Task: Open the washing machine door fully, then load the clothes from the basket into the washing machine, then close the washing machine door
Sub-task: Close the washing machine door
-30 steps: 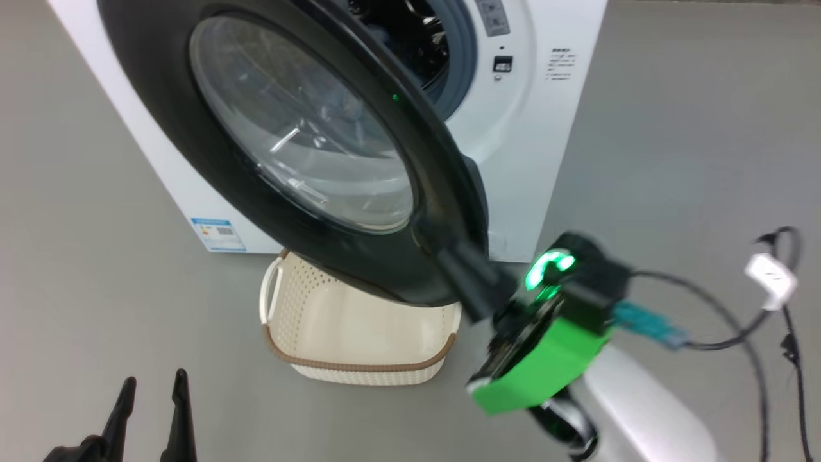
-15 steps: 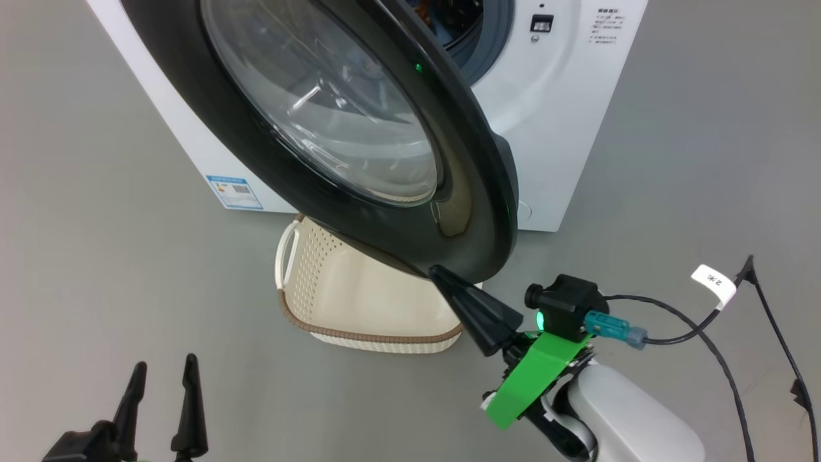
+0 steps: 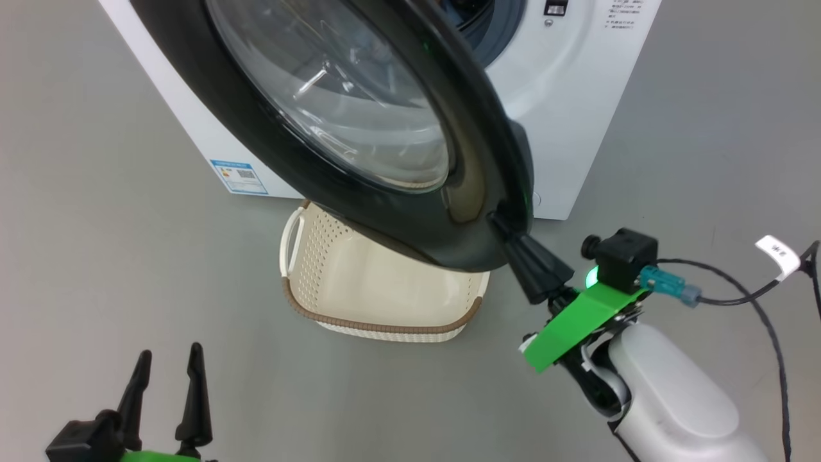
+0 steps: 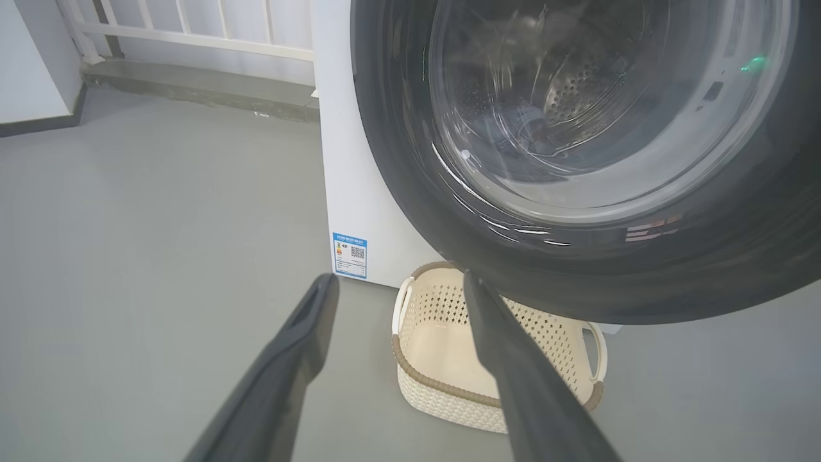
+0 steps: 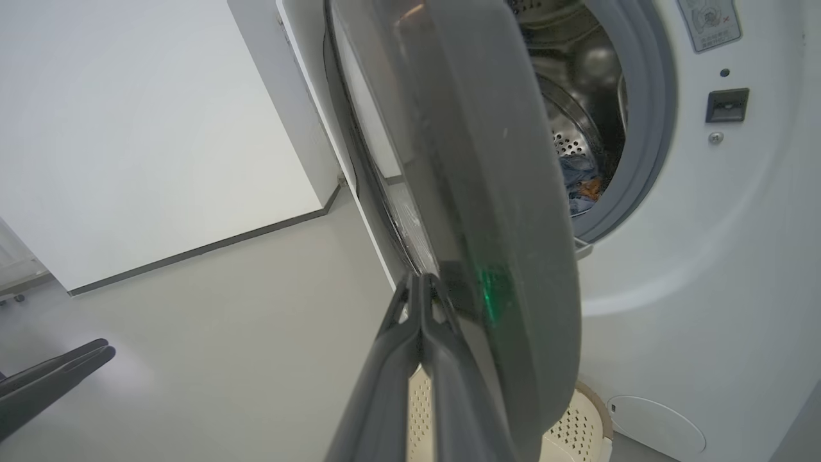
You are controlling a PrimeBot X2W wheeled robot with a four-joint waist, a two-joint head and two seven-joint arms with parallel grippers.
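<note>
Smooth grey floor point(image 3: 96, 269) lies open toward nine o'clock. The glossy black-rimmed round glass door point(image 3: 244, 122) hangs ajar over the cream perforated basket point(image 3: 385, 324); right gripper point(image 3: 501, 226), pressed together, touches its five-o'clock edge; left gripper point(image 3: 170, 354) spread.

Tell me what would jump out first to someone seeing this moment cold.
The big black-rimmed washing machine door dominates the upper head view, standing partly open, with the shut right gripper at its lower edge. Below it on the floor sits the basket, empty, while blue clothes lie inside the drum in the right wrist view.
</note>
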